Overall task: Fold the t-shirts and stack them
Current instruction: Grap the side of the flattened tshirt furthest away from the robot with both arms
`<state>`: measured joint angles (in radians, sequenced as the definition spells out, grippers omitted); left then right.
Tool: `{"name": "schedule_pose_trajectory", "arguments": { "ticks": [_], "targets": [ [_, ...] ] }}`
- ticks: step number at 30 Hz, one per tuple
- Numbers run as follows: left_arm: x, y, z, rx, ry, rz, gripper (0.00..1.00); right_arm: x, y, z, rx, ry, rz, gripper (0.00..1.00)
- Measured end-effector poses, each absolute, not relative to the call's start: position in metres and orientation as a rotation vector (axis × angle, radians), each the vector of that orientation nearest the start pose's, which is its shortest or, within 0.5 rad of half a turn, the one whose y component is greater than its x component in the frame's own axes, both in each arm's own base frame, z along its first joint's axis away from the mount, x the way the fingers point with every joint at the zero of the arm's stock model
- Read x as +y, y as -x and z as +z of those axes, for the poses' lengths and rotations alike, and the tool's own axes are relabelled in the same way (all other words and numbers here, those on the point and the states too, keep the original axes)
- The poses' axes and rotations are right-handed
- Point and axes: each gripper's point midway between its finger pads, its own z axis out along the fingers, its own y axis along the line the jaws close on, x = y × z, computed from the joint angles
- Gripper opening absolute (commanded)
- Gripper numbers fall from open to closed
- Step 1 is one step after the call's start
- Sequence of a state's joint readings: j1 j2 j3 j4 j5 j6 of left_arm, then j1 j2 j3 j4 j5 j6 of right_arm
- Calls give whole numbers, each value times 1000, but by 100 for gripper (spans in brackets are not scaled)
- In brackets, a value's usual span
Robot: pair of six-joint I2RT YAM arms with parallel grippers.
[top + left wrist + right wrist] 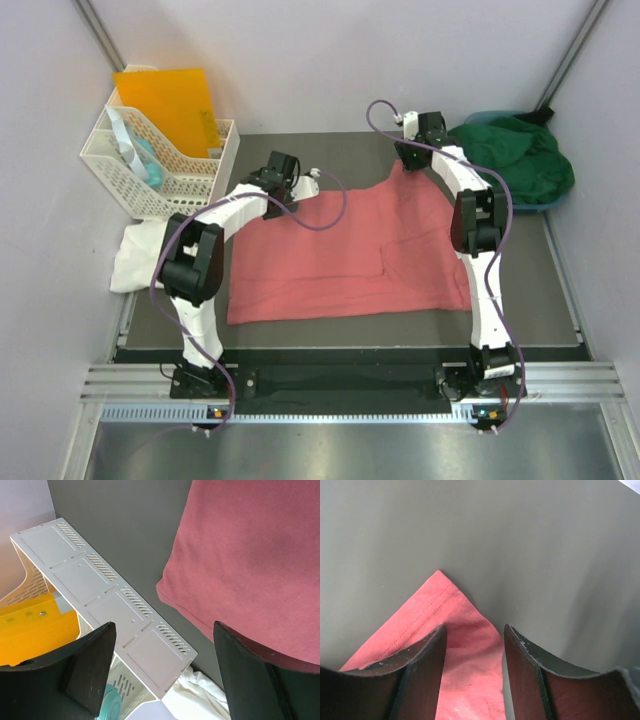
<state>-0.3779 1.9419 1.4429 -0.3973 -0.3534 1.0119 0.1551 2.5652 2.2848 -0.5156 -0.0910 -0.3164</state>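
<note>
The salmon-pink t-shirt (340, 250) lies spread flat on the dark mat. My left gripper (288, 178) hovers at its far left corner, open and empty. In the left wrist view (165, 650) the jaws stand wide apart, with the pink shirt (250, 555) beside the right finger. My right gripper (408, 150) is at the shirt's far right corner. Its jaws (474, 635) are open, and the pink corner (465, 630) lies between the fingers, not pinched. The dark green t-shirt (520, 152) is bunched at the back right. The white t-shirt (135, 255) lies crumpled at the left, also in the left wrist view (200, 700).
A white lattice basket (190, 170) stands at the back left, close to my left gripper, with an orange folder (165, 105) and a teal item (150, 165) in it. A blue tub (500, 205) holds the green shirt. Grey walls enclose the mat (520, 310).
</note>
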Motion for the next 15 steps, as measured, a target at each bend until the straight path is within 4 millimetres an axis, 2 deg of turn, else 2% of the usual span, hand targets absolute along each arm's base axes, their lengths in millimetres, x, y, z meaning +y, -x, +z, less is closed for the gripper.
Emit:
{"name": "schedule_pose_trajectory", "arguments": {
  "ticks": [3,4,6,7,10,15],
  "targets": [
    [-91,-482,105,2036,-1493,702,83,102,-632,40,2289,589,32,47],
    [-90,-481,105,2037,-1493,703,83,102,-631,40,2289,588,33,42],
    [-89,-479,105,2038,-1496,702,83,103,-631,40,2290,590,37,28],
    [-89,-478,104,2038,-1500,703,83,105,-631,39,2290,592,44,13],
    [-86,-473,104,2039,-1509,704,83,109,-629,37,2291,601,56,0],
    [-85,-469,110,2029,-1505,707,83,111,-628,36,2290,608,65,0]
  ]
}}
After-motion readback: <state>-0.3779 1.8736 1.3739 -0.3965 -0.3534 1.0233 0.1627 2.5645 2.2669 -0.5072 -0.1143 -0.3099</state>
